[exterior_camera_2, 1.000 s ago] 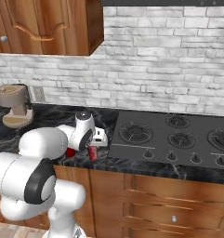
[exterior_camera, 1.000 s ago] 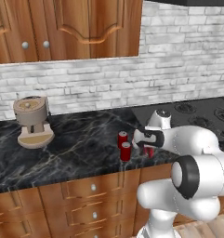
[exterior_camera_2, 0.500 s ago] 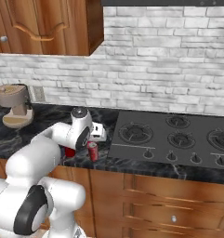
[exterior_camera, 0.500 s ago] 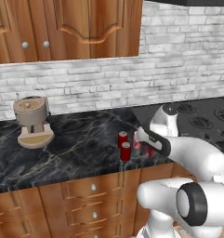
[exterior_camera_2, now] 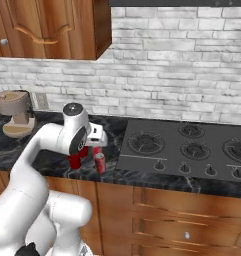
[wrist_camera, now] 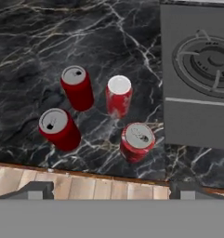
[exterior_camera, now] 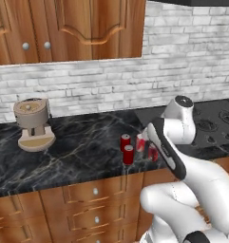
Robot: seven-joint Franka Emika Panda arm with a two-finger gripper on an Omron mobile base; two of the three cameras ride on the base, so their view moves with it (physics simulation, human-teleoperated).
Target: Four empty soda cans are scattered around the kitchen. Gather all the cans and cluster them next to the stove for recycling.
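Several red soda cans with silvery tops stand upright in a tight cluster on the black marble counter, just left of the stove (wrist_camera: pixel 197 69). In the hand view I see one can (wrist_camera: pixel 77 87) at the back left, one (wrist_camera: pixel 118 95) beside it, one (wrist_camera: pixel 59 128) at the front left and one (wrist_camera: pixel 137 141) near the counter edge. My gripper (wrist_camera: pixel 111 189) hovers above them, open, with nothing between its fingertips (wrist_camera: pixel 36 188). The left base view shows the cans (exterior_camera: pixel 128 154) partly hidden behind my arm. The right base view shows a can (exterior_camera_2: pixel 99 162) beside the stove (exterior_camera_2: pixel 192 147).
A beige coffee machine (exterior_camera: pixel 34 124) stands on the counter far to the left (exterior_camera_2: pixel 14 112). Wood drawers run under the counter, wood cabinets hang above, and a brick wall is behind. The counter's front edge (wrist_camera: pixel 85 174) lies close to the nearest cans.
The jaws have spread wider and let go of the can by the stove. The hand has lifted up and away from the cluster; the cans stay put.
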